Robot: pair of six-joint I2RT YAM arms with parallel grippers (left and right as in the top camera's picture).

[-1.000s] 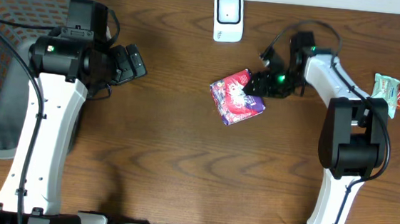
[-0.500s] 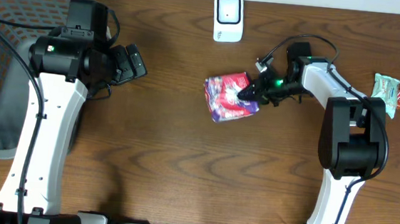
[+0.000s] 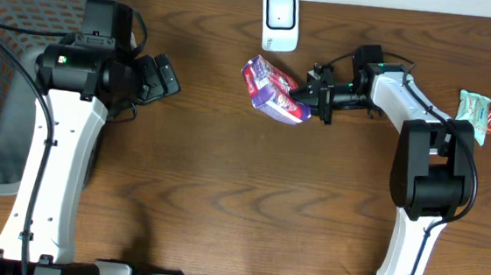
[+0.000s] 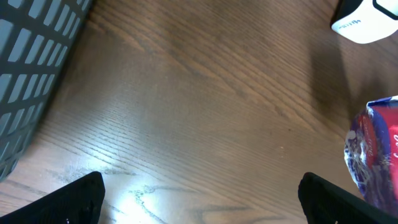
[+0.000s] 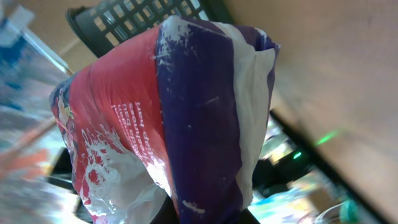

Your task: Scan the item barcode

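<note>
**Right gripper (image 3: 304, 96) pinching the snack packet (image 3: 272, 88)**

Its fingers are clamping tight on one edge of the red-and-purple packet, which is tilting near the white scanner (image 3: 280, 22) without touching it. The left gripper (image 3: 166, 76) is hovering with its fingers (image 4: 79, 198) spread wide, holding nothing, beside the grey basket (image 3: 5, 75).

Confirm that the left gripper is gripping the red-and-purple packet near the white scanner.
Wrong arm. The right gripper is gripping the red-and-purple packet near the white scanner, as the overhead view shows. The left gripper is open and holds nothing.
</note>
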